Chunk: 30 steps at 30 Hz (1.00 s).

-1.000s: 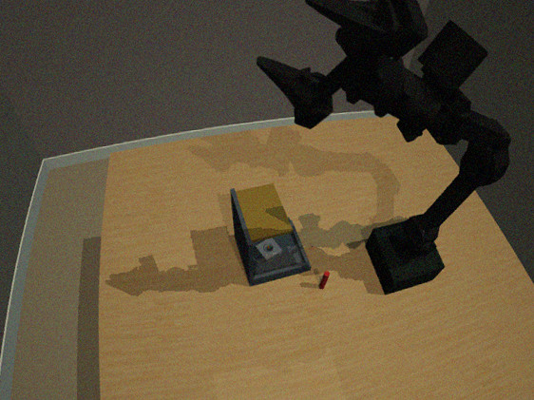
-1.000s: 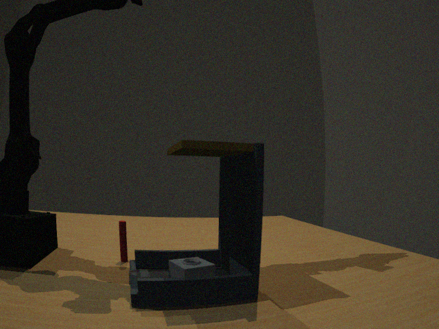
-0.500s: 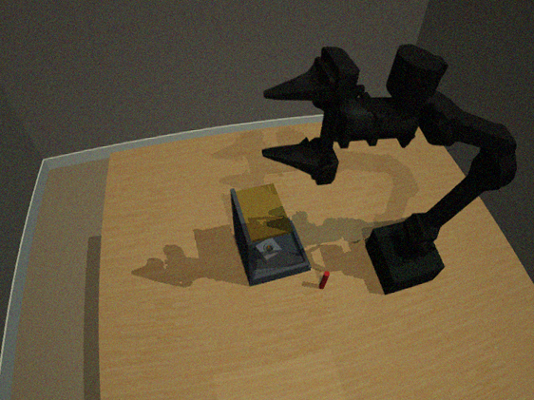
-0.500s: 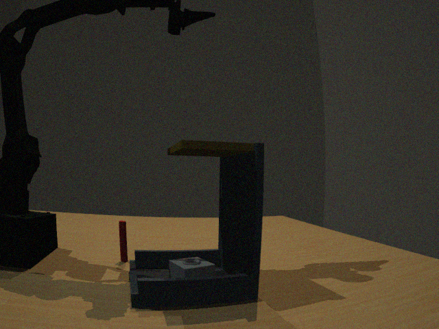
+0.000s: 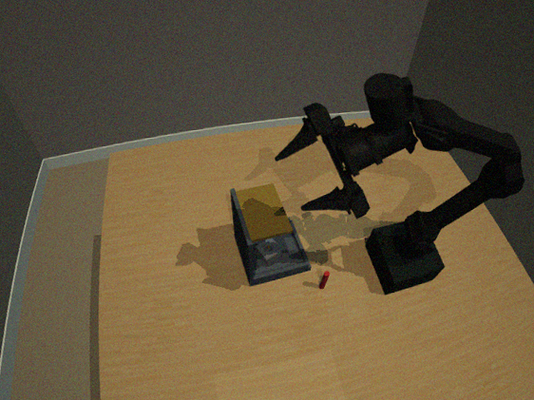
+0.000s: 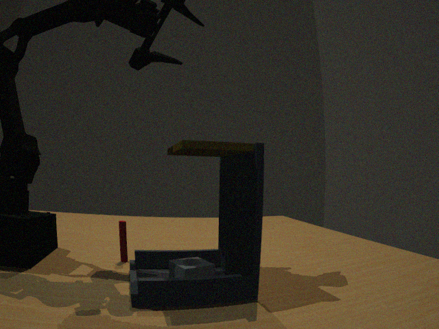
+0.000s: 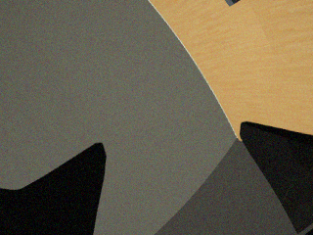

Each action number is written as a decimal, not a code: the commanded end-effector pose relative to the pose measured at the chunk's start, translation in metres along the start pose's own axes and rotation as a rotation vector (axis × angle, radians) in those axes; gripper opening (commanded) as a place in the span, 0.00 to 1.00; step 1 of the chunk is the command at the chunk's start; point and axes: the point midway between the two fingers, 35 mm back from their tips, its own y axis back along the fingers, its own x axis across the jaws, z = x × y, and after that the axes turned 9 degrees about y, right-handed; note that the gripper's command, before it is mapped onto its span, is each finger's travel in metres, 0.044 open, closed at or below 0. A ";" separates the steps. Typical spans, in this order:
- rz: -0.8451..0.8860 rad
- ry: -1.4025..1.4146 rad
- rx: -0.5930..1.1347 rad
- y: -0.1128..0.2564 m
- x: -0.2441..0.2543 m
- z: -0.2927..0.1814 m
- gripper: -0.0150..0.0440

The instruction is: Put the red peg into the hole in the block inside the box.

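Note:
The red peg (image 5: 324, 280) (image 6: 123, 241) stands upright on the table, outside the box (image 5: 280, 274) (image 6: 195, 293), near its front corner. The pale grey block (image 5: 268, 249) (image 6: 191, 269) sits on the box floor; shadow dims its top and hole. The flat yellow roof (image 5: 263, 196) (image 6: 212, 149) sticks out from the back wall. My gripper (image 5: 289, 183) (image 6: 193, 44) (image 7: 175, 139) is open and empty, high above the roof and well away from the peg. The peg is not in the wrist view.
The arm's base (image 5: 404, 259) (image 6: 28, 240) stands on the table (image 5: 274, 355) (image 6: 354, 283), with the peg between it and the box in the exterior view. The box has low side walls and a tall back wall (image 6: 241, 212). The wrist view shows mostly grey walls and the table's edge.

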 end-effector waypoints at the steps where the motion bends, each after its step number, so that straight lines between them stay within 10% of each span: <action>1: -0.131 -0.199 -0.019 0.004 -0.038 0.016 1.00; 14: -0.442 -0.806 -0.121 0.031 -0.133 0.040 1.00; 30: -0.445 -0.815 -0.122 0.017 -0.147 0.049 1.00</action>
